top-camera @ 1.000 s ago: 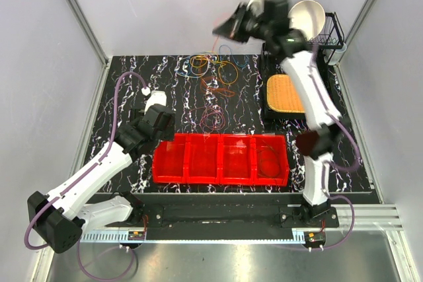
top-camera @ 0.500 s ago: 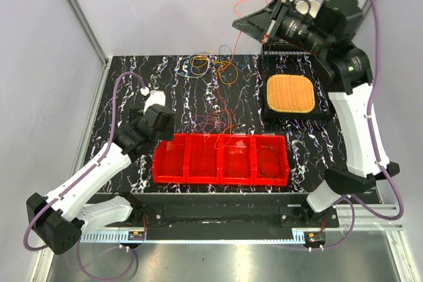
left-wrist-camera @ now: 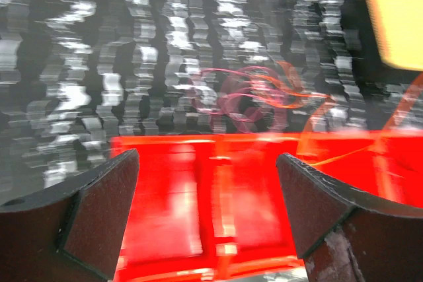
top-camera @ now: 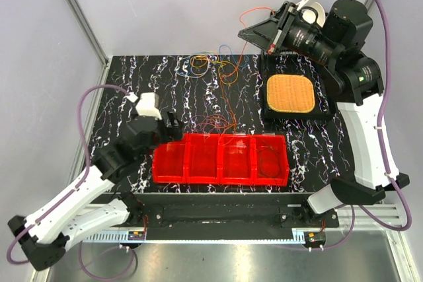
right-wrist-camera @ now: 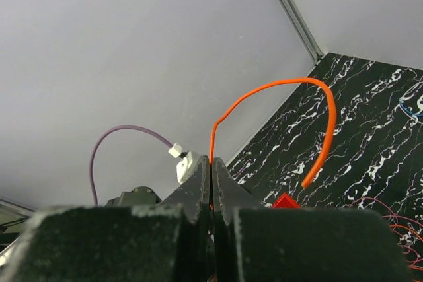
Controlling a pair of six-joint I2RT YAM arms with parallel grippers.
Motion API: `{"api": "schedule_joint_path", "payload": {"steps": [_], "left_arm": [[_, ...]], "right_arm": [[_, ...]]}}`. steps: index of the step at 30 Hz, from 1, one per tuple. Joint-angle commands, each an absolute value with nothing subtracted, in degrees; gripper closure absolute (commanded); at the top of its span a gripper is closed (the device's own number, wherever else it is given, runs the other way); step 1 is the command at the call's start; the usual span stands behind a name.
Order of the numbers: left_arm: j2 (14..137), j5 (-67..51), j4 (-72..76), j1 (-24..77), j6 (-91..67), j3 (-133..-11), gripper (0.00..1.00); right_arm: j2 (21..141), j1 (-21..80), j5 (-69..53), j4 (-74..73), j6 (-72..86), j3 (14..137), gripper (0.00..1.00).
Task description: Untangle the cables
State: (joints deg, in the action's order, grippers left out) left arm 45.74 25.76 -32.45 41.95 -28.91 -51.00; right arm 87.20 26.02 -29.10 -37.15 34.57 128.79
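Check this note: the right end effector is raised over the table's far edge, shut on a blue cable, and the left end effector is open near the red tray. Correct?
No. The cable pinched in the right end effector is orange, not blue; the right wrist view shows it. Everything else holds.

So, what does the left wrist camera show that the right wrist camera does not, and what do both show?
Only left wrist: the left gripper, jaws apart, framing the red tray's dividers. Only right wrist: the right gripper shut on an orange cable arching upward, the grey wall, a blue cable at the edge. Both: the marbled table, the red tray, orange cable, a maroon cable coil.
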Motion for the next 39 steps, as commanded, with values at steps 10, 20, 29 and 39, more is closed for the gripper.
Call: {"api": "schedule_joint_path", "payload": {"steps": [10, 20, 29, 39], "left_arm": [[70.39, 31.90, -8.88, 61.43, -31.20, -55.27, 0.10], [83.14, 33.13, -5.19, 63.72, -30.67, -59.41, 0.11], [88.33, 31.64, -3.17, 63.98, -29.97, -61.43, 0.19], [92.46, 31.90, -1.58, 64.42, -29.62, -63.54, 0.34]], "right_arm": [[84.03, 25.93, -27.60, -37.00, 33.84, 124.11, 1.00], [83.41, 25.93, -27.86, -37.44, 33.05, 122.34, 1.00], [83.32, 25.93, -28.04, -37.44, 33.05, 122.43, 1.00], [83.41, 25.93, -28.21, -38.32, 33.31, 123.75, 1.00]]}}
